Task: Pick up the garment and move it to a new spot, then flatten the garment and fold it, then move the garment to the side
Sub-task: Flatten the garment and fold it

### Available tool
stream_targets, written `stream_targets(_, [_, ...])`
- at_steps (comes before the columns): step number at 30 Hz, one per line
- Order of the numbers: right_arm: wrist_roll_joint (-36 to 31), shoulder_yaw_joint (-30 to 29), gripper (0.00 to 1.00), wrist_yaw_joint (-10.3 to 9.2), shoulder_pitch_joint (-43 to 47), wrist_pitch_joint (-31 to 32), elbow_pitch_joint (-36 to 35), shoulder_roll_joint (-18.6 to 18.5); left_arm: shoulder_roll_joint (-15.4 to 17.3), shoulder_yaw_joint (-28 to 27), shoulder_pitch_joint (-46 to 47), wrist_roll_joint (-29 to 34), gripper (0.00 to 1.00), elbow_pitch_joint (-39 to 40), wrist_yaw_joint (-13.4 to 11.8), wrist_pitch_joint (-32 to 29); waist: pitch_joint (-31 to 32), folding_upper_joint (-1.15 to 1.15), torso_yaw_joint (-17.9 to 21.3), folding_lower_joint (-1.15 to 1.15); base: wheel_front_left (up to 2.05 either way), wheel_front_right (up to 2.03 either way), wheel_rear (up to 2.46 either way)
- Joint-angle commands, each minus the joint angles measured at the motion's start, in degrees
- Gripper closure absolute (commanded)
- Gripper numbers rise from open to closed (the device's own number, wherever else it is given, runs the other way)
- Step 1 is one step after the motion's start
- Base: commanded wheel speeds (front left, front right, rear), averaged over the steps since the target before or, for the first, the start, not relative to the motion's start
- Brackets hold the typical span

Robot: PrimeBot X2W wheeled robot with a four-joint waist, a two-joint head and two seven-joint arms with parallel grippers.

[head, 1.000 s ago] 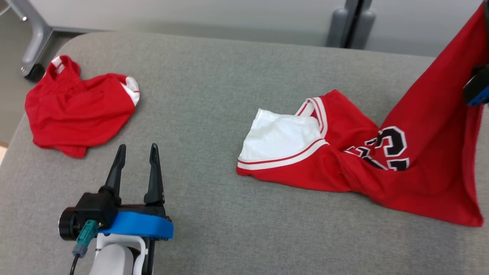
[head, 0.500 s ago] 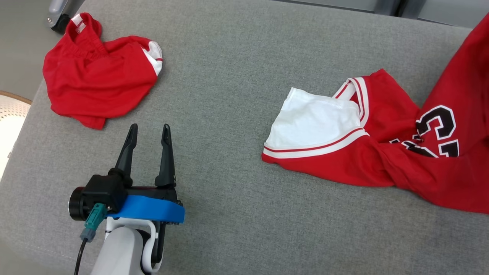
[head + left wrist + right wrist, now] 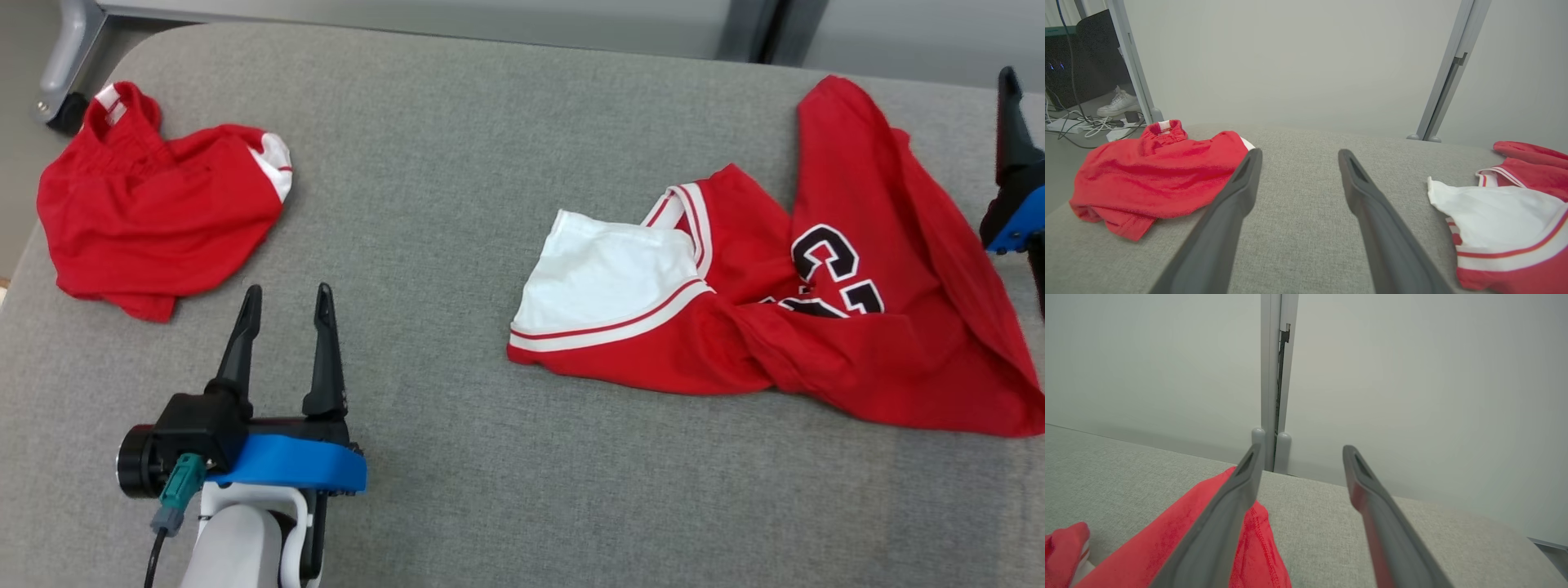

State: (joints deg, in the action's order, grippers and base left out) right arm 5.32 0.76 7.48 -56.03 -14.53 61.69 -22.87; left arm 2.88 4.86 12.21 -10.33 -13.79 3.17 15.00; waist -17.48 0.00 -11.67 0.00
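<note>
Grey table (image 3: pixel 457 204): we list one jersey (image 3: pixel 865 367), crumpled at right, lying free; shorts (image 3: pixel 155 220) far left. Left tool (image 3: pixel 288 291) and right tool (image 3: pixel 1302 448) both spread, empty. Risk: the twisted middle may bunch when we flatten.

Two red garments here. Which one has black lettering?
The jersey on the robot's right, with white-edged black characters; the crumpled shorts at left show none.
</note>
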Motion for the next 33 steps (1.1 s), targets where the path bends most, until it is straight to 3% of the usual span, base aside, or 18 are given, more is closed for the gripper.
stream_targets(1, [0.6, 0.2, 0.00, 0.03, 1.7, -0.4, -1.1, 0.8, 0.1, -0.7, -1.1, 0.4, 0.00, -0.2, 0.2, 0.3, 2.3, 0.00, 2.2, 0.00, 0.00, 0.00, 0.00])
stream_targets(8, [4.2, 0.2, 0.00, 0.03, 12.3, -0.7, -15.6, 4.2, 0.8, -3.8, -4.9, 1.8, 0.00, 0.1, 0.8, 0.3, 7.0, 0.00, 6.7, 0.00, 0.00, 0.00, 0.00])
stream_targets(16, [6.0, -1.4, 0.00, 0.03, 28.6, -0.7, -32.7, 8.6, 1.1, -5.4, -7.7, 2.9, 0.00, -0.1, 1.6, 0.3, 10.4, 0.00, 9.1, 0.00, 0.00, 0.00, 0.00])
stream_targets(27, [3.6, -5.8, 0.00, 0.03, 48.6, 3.1, -48.8, 16.2, 0.7, -5.5, -8.7, 3.4, 0.00, -0.8, 2.2, 0.3, 12.7, 0.00, 9.4, 0.00, 0.00, 0.00, 0.00])
stream_targets(33, [2.2, -6.3, 0.00, 0.03, 53.7, 5.1, -53.4, 18.3, 0.7, -5.6, -9.1, 3.7, 0.00, -0.7, 2.3, 0.3, 13.0, 0.00, 9.7, 0.00, 0.00, 0.00, 0.00])
